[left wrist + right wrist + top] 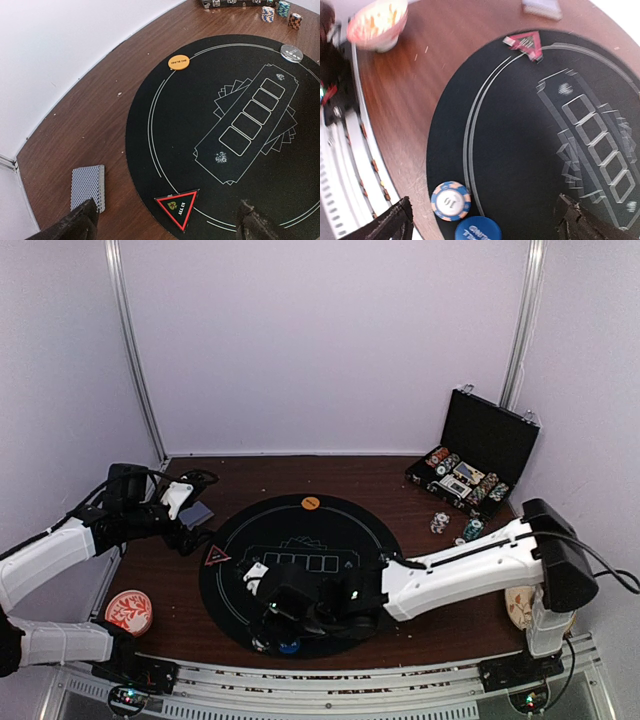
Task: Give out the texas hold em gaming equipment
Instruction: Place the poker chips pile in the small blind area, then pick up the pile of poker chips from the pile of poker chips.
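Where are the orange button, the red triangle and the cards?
Orange button [178,62], left wrist view, its middle.
Red triangle [177,209], left wrist view, its middle.
Cards [88,186], left wrist view, the top card's back.

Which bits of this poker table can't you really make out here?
- Top view: chips in the open case are too small to count.
- Top view: the right arm hides the poker chip at the mat's near edge.
- Right wrist view: blue button disc is cut by the bottom edge, so its lettering is incomplete.
- Right wrist view: red triangle marker is blurred, and its text is unreadable.
- Left wrist view: a left finger covers a corner of the playing cards.
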You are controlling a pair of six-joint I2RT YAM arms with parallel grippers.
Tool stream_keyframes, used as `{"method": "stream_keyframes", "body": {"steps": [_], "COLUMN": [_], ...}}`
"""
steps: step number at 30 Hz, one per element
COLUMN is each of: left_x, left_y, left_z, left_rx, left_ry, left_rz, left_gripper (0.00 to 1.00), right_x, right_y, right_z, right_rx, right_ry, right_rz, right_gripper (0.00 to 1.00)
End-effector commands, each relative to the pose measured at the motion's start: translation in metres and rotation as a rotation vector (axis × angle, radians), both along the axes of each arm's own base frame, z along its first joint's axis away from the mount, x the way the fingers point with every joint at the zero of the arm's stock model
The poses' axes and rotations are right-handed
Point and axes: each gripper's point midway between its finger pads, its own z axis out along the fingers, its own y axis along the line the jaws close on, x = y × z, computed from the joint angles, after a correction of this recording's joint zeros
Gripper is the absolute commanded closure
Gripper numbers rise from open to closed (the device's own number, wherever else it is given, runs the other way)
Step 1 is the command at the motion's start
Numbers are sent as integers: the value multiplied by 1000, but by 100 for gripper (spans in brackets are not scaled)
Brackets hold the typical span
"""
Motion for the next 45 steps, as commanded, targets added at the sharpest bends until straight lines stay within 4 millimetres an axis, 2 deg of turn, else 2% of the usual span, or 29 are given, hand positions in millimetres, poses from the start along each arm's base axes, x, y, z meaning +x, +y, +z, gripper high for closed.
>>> {"method": "stream_keyframes", "body": {"steps": [1, 5, 10, 15, 22, 25, 31, 38, 45], "left_x": [5, 5, 6, 5, 5, 5, 5, 5, 4], "left_y": [0, 0, 1, 0, 0, 0, -1, -1, -2], "left_z": [8, 6, 7, 8, 7, 6, 6, 5, 7], "left_rx": [-9, -7, -6, -8, -8, -8, -7, -8, -11], "left_ry": [-49, -43, -47, -50, -46, -42, -42, -38, -46], "left_rz": [-2, -1, 3, 2, -1, -3, -5, -8, -10], "left_gripper": [2, 2, 2, 2, 2, 2, 2, 2, 2], "right_x": [60, 122, 187, 231, 270, 279, 289, 283, 281], "right_y": [-49, -115, -205, -283, -362, -383, -405, -419, -417], "right_z": [49, 77, 85, 68, 27, 19, 2, -33, -43], "right_rx": [59, 69, 61, 15, -61, -41, -38, -22, -7], "right_ry": [-32, -81, -115, -119, -102, -78, -52, 22, 54], "right_rz": [-194, -422, -689, -907, -1120, -1183, -1260, -1278, -1259], "right_gripper": [0, 0, 0, 0, 0, 0, 1, 5, 11]}}
